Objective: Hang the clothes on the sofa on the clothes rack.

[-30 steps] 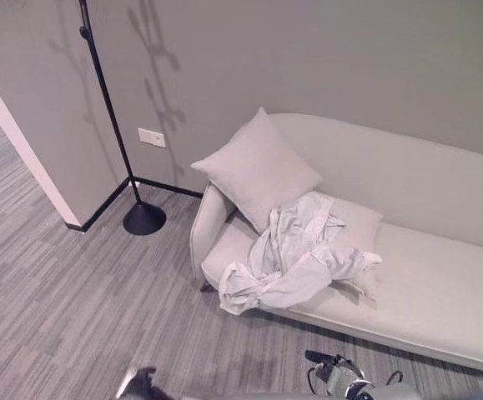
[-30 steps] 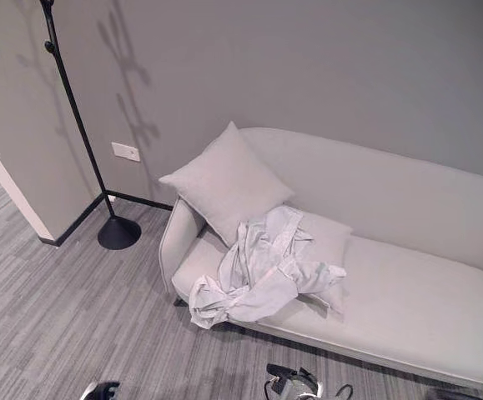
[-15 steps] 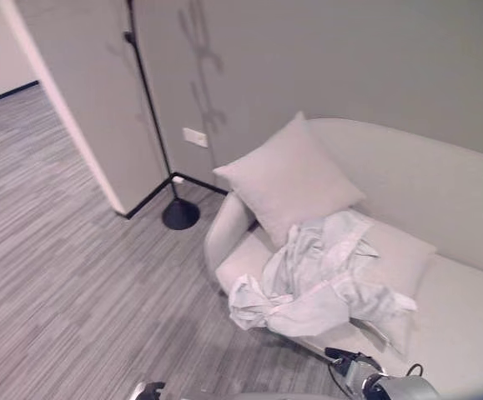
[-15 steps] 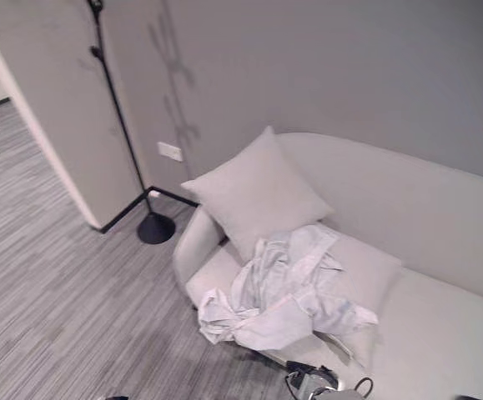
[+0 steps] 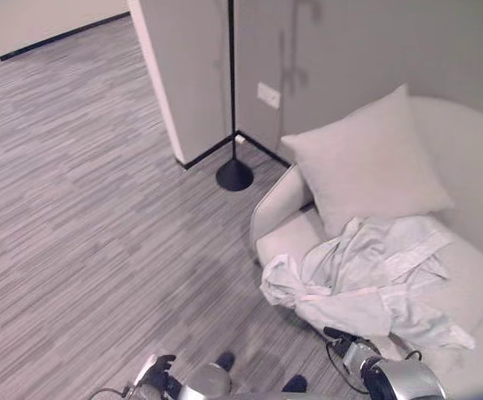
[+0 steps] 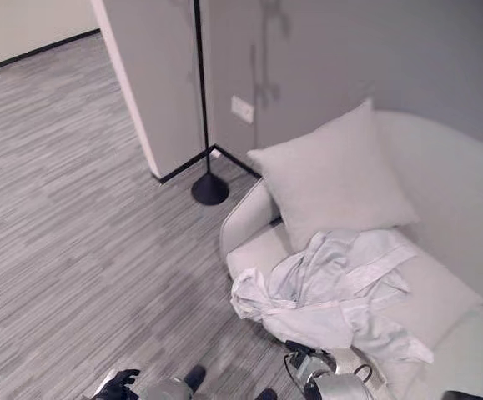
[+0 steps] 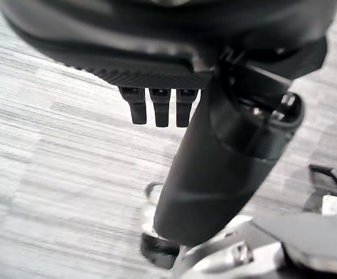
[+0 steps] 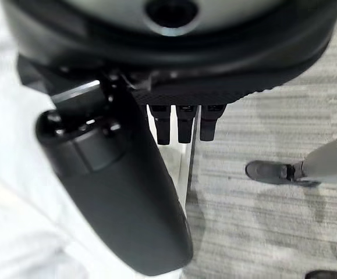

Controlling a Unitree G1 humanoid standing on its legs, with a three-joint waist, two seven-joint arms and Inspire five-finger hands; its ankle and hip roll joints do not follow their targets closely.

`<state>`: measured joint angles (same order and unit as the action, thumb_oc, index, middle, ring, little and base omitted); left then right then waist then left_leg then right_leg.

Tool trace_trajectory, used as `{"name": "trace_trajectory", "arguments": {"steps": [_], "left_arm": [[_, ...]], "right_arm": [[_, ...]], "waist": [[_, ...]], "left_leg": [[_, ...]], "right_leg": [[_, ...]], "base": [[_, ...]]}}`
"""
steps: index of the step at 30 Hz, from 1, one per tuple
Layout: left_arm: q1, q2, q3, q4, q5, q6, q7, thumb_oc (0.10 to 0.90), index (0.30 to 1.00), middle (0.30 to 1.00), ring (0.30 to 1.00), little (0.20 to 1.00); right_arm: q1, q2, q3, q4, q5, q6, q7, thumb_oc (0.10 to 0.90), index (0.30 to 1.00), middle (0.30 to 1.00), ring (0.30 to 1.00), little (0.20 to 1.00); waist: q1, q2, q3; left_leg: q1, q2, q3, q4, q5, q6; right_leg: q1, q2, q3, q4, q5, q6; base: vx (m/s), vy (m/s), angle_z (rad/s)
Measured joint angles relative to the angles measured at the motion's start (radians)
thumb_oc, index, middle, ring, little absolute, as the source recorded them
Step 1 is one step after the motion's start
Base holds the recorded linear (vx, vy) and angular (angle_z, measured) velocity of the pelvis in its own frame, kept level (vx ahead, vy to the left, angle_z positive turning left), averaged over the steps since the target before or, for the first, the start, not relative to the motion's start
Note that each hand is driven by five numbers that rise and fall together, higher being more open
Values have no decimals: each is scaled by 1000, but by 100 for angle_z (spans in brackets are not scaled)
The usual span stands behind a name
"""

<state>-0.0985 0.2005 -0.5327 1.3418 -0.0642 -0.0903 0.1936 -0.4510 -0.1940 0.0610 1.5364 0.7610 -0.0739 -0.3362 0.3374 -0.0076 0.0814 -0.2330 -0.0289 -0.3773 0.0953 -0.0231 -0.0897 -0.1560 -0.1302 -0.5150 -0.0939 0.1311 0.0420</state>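
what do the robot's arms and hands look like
Each arm is silver-grey metal, rounded at the wrist, ending in a dark hand. The left hand has a broad black palm with a ribbed edge, a short row of black fingers and a thick, smooth black thumb. The right hand looks the same.

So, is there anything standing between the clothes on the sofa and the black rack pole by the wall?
Nothing visible blocks the way. The crumpled white garment lies on the light grey sofa, in front of a square pale cushion. Only bare striped grey floor and the sofa's arm separate it from the black pole's round base.
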Motion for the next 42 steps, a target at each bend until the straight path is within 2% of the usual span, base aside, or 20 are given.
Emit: {"name": "trace_trajectory", "arguments": {"steps": [2, 6, 8, 9, 10, 11, 12, 13, 15, 18, 25, 27, 29, 31, 33, 34, 36, 37, 41, 42], "left_arm": [[-16, 1, -22, -11, 0, -11, 0, 800, 900, 900, 900, 900], [-71, -2, -99, -62, -1, -26, 6, 800, 900, 900, 900, 900], [-81, -5, -137, -68, -2, -35, 10, 800, 900, 900, 900, 900], [-91, 2, -138, -69, -2, -37, 11, 800, 900, 900, 900, 900], [-114, 8, -138, -68, -3, -36, 10, 800, 900, 900, 900, 900], [-128, 11, -139, -63, -3, -36, 10, 800, 900, 900, 900, 900], [-140, 12, -137, -56, -4, -36, 10, 800, 900, 900, 900, 900], [-164, 16, -137, -52, 0, -38, 11, 800, 900, 900, 900, 900], [-177, 20, -133, -40, -4, -41, 13, 800, 900, 900, 900, 900], [-178, 13, -71, -37, -8, -44, 18, 800, 900, 900, 900, 900], [-185, 14, -2, -50, -8, -60, 46, 800, 900, 900, 900, 900], [-172, 20, 29, -56, 0, -56, 59, 800, 900, 900, 900, 900], [-151, 43, 39, -57, 0, -56, 65, 800, 900, 900, 900, 900], [-144, 57, 41, -69, 1, -58, 64, 800, 900, 900, 900, 900], [-121, 60, 75, -89, 0, -56, 65, 800, 900, 900, 900, 900], [-94, 65, 109, -118, 0, -54, 63, 800, 900, 900, 900, 900], [-38, 68, 195, -188, -5, -57, 63, 800, 900, 900, 900, 900], [-25, 79, 200, -206, -10, -57, 64, 800, 900, 900, 900, 900], [96, 102, 267, -419, -66, -61, 36, 800, 900, 900, 900, 900], [144, 135, 269, -548, -84, -34, 13, 800, 900, 900, 900, 900]], "right_arm": [[-50, -22, -12, 15, 2, 1, 0, 800, 900, 900, 900, 900], [-232, -133, -13, 94, 41, 1, -28, 800, 900, 900, 900, 900], [-285, -148, -16, 123, 82, 4, -39, 800, 900, 900, 900, 900], [-315, -154, -11, 135, 109, 6, -50, 800, 900, 900, 900, 900], [-353, -155, -19, 141, 150, 9, -63, 800, 900, 900, 900, 900], [-365, -154, -13, 141, 161, 16, -66, 510, 465, 465, 465, 465], [-373, -150, 7, 140, 162, 25, -65, 400, 300, 300, 300, 300], [-383, -134, 53, 140, 161, 37, -64, 400, 300, 300, 300, 300], [-381, -126, 86, 140, 157, 42, -62, 400, 300, 300, 300, 300], [-373, -133, 116, 124, 150, 42, -16, 400, 300, 300, 300, 300], [-264, 4, 183, -225, 150, -38, 66, 400, 300, 300, 300, 300], [-143, 63, 208, -389, 148, -57, 75, 400, 300, 300, 300, 300], [-102, 116, 224, -400, 147, -64, 89, 400, 300, 300, 300, 300], [-53, 115, 224, -445, 147, -66, 87, 400, 300, 300, 300, 300], [9, 96, 224, -544, 145, -69, 85, 400, 300, 300, 300, 300], [48, 73, 228, -629, 129, -64, 82, 400, 300, 300, 300, 300], [118, 3, 274, -815, 71, -61, 87, 400, 300, 300, 300, 300], [129, -23, 284, -865, 46, -67, 95, 400, 300, 300, 300, 300], [119, -224, 369, -1121, 20, -55, 193, 400, 300, 300, 300, 300], [97, -267, 382, -1181, 26, -38, 215, 400, 300, 300, 300, 300]], "waist": [[1, 13, 20], [32, 61, 100], [45, 50, 117], [47, 61, 131], [46, 46, 154], [46, 31, 164], [49, 20, 172], [53, -7, 187], [55, -20, 195], [55, -16, 198], [35, -21, 205], [9, -49, 210], [-1, -86, 194], [-21, -103, 187], [-42, -106, 184], [-38, -99, 182], [-50, -84, 175], [-51, -90, 173], [-66, -52, 142], [-66, -47, 137]], "left_leg": [[-43, -3, -14, 5, 10, -5], [-129, -4, -42, -8, 58, -23], [-167, -17, -37, 4, 63, -25], [-163, -6, -34, -3, 60, -25], [-174, -5, -35, -22, 73, -22], [-185, -5, -35, -21, 75, -22], [-191, -5, -33, -20, 78, -22], [-200, -6, -26, -19, 80, -21], [-210, -20, -22, -9, 81, -21], [-203, -12, -13, -25, 85, -18], [-171, -5, 6, 15, 62, -32], [-121, -1, 19, 16, 52, -27], [-99, -1, 48, 34, 31, -20], [-101, -3, 50, 46, 29, -16], [-94, -3, 58, 47, 33, -6], [-62, 31, 84, 7, 44, 16], [-18, 55, 88, -40, 65, 12], [0, 49, 90, -44, 70, 1], [85, 76, 107, -89, 81, -16], [123, 83, 115, -107, 81, -17]], "right_leg": [[-34, 0, -12, 0, 4, 4], [-120, -5, -22, 0, 35, -10], [-150, -8, -21, 0, 45, -17], [-153, -8, -20, 0, 41, -12], [-173, -7, -16, 0, 44, -10], [-182, -8, -15, 0, 46, -10], [-190, -8, -13, 0, 47, -9], [-203, -8, -3, 0, 49, -8], [-211, -9, 10, 0, 62, -17], [-211, -8, 17, 0, 59, -16], [-171, 6, 37, 1, 69, -29], [-127, 8, 50, 0, 67, -29], [-111, 4, 81, 0, 57, -27], [-108, 2, 85, -2, 51, -22], [-103, 2, 97, -5, 35, 1], [-102, 14, 116, 26, 20, 19], [-42, 15, 136, 83, -4, 23], [2, 8, 161, 54, -33, 33], [79, 36, 177, 0, -9, 22], [106, 42, 184, -4, -14, 16]], "base": [[-19, 12, 23], [-43, 44, 17], [67, -58, 1], [0, 0, 0], [0, 0, 0], [0, 0, 0], [-6, -3, -8], [-78, 83, -10], [1, 3, -7], [22, -29, -4], [-35, 6, -7], [1, -34, -16], [-10, -29, -35], [-9, -10, -10], [-6, -19, -23], [-10, -29, -47], [2, -10, -26], [21, -29, -6], [37, -30, -15], [6, -6, -12]]}}
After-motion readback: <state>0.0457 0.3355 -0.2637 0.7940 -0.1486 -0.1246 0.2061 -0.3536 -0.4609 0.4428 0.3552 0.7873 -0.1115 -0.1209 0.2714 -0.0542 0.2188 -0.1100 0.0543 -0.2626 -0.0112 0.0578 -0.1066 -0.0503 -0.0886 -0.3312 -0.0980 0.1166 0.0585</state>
